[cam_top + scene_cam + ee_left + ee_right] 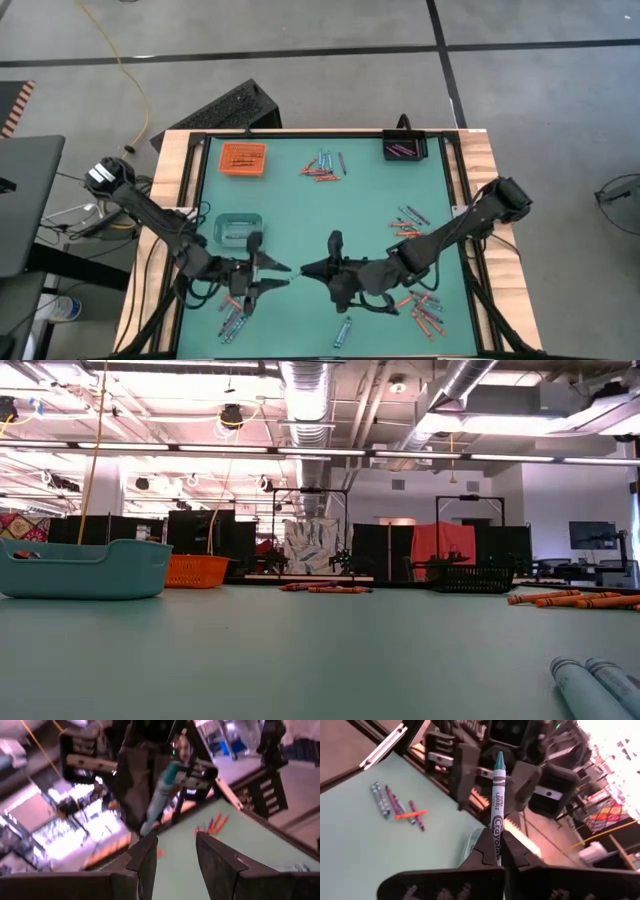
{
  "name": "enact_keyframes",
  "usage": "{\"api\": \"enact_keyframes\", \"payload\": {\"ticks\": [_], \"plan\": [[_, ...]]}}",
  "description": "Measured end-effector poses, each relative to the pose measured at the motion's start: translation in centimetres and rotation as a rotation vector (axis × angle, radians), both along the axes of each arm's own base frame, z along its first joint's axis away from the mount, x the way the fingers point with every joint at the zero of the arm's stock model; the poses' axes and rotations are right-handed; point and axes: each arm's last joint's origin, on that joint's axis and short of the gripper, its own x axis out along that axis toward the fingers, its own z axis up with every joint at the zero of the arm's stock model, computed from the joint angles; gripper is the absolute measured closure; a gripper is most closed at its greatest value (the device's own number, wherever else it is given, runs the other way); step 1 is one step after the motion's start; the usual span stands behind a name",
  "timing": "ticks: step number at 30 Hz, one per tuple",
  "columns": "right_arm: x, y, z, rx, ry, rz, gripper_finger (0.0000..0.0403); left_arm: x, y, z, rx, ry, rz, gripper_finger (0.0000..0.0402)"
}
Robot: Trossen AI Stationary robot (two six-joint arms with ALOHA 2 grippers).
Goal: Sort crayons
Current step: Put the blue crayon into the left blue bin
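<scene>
Grippers are seen facing each other near the front middle of the bench [380, 190] in the high view: left gripper [283, 274] with fingers parted and nothing between them, right gripper [305, 270] closed on a blue-grey crayon [497, 805]. Loose crayons [323, 166] lie in clusters at the back and along the right edge; an orange tray [243, 159], a black tray [405, 148] and a teal tray [239, 229] are set around.

In the low view, only trays and scattered crayons are shown.

In the left wrist view, fingers [218, 856] are spread, empty.

In the right wrist view, the crayon is pinched upright by its lower end; "Crayola" is read on the wrapper, smaller lettering above it unclear. A hand-over is judged to be underway; the free upper half should be taken squarely before release.
</scene>
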Motion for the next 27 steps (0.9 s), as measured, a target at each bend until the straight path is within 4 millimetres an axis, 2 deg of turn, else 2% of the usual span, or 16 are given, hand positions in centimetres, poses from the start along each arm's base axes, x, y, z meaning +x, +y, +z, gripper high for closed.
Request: {"api": "enact_keyframes", "payload": {"ticks": [8, 18, 27], "plan": [[0.3, -0.3, 0.2, 0.009, -0.018, 0.018, 0.0403, 1.0, -0.8, -0.3, 0.034, -0.160, 0.032, 0.0274], [0.3, -0.4, 0.3, 0.015, -0.023, 0.016, 0.0403, 1.3, -1.1, -0.4, 0.044, -0.234, 0.042, 0.0277], [0.4, -0.5, 0.4, 0.022, -0.031, 0.024, 0.0403, 1.4, -1.0, -0.3, 0.062, -0.254, 0.004, 0.0330]]}}
